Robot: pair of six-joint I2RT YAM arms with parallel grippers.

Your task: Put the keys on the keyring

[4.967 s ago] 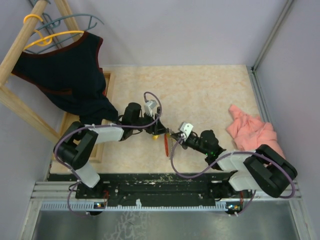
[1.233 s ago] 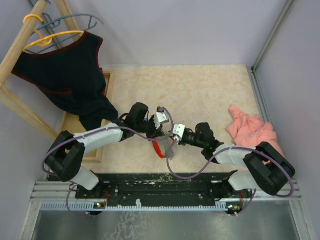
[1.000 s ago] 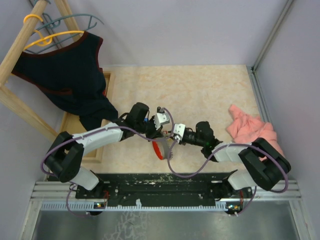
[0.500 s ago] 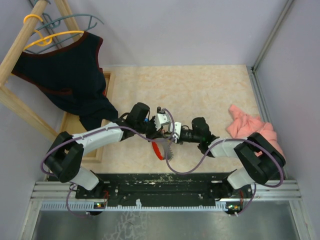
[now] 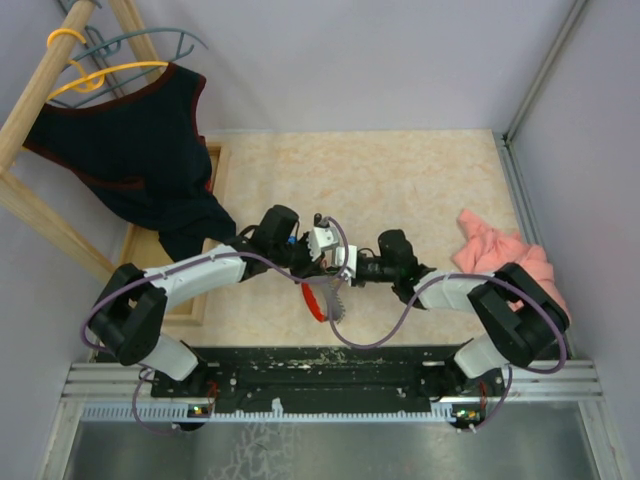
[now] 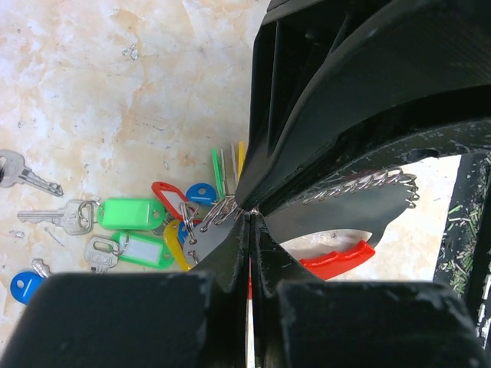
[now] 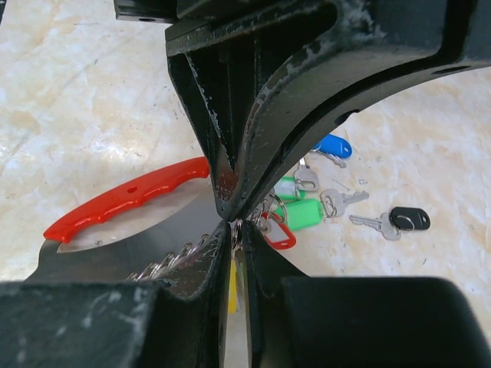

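The keyring point(image 5: 316, 302) hangs at the table's middle, red band on the left and grey toothed strip on the right. My left gripper point(image 5: 328, 272) is shut on its top; in the left wrist view a red sliver shows between the closed left gripper point(image 6: 250, 218), with the red band point(image 6: 337, 261) below to the right. My right gripper point(image 5: 343, 277) meets it tip to tip. In the right wrist view the right gripper point(image 7: 236, 230) pinches a key's metal ring, a yellow tag point(image 7: 232, 287) hanging between the fingers. More keys point(image 7: 299, 215) lie on the table beyond.
A dark vest point(image 5: 130, 140) hangs on a wooden rack with hangers at the back left. A pink cloth point(image 5: 500, 265) lies at the right. Loose keys include a black one point(image 7: 409, 218), a blue one point(image 7: 332, 146) and a silver one point(image 6: 23, 172).
My right gripper has turned, its tips still at the left gripper, and its jaws have narrowed onto the key's ring. The left arm and keyring have moved and turned.
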